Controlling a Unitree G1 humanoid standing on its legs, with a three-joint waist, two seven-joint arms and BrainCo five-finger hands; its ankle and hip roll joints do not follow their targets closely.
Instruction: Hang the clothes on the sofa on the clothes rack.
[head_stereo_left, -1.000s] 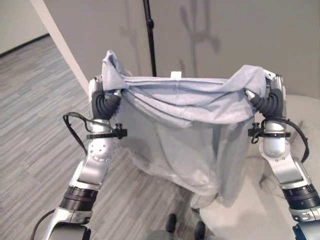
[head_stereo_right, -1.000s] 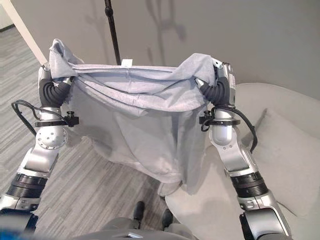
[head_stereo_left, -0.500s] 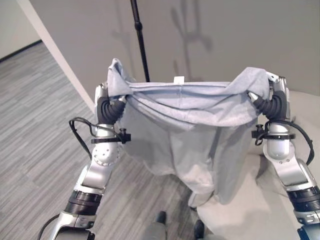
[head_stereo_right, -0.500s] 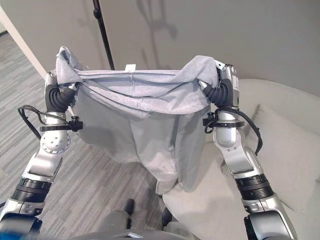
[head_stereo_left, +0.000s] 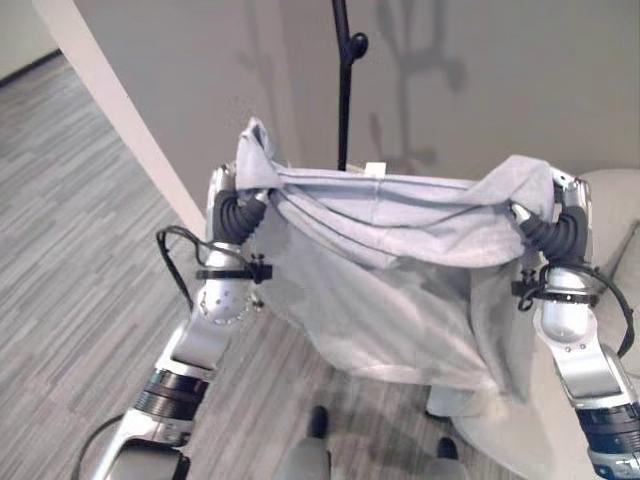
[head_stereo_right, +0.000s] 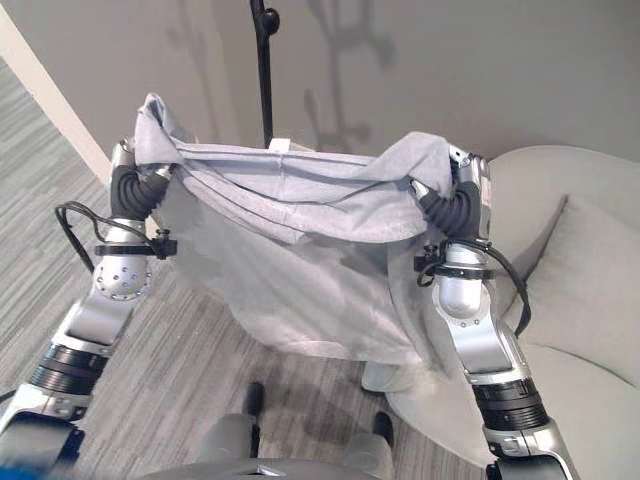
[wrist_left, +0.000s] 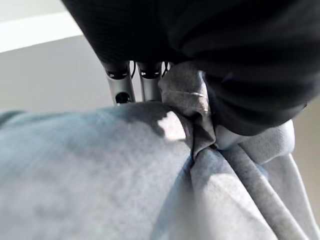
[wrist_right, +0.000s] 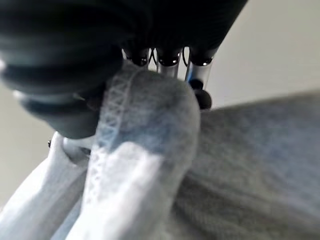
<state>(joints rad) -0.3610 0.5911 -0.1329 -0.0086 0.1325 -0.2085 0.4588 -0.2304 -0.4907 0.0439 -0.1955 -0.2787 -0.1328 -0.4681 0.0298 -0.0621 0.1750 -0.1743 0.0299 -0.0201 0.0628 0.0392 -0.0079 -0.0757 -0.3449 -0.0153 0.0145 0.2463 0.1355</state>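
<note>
Carrying step: left hand (head_stereo_left: 228, 190) and right hand (head_stereo_left: 568, 205) each seemingly clench a bunched corner of the grey garment (head_stereo_left: 400, 270); next, lift it onto the black rack pole (head_stereo_left: 345, 90).

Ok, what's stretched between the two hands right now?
The grey garment spans the whole stretch: its top edge runs from the left hand to the right hand, both shut on it, and the rest hangs below. Both eye views show it.

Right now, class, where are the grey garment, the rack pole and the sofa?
grey garment (head_stereo_left: 400, 270), left eye view, middle of the hanging cloth.
rack pole (head_stereo_left: 345, 110), left eye view, black upright shaft.
sofa (head_stereo_right: 585, 300), right eye view, back cushion.
</note>
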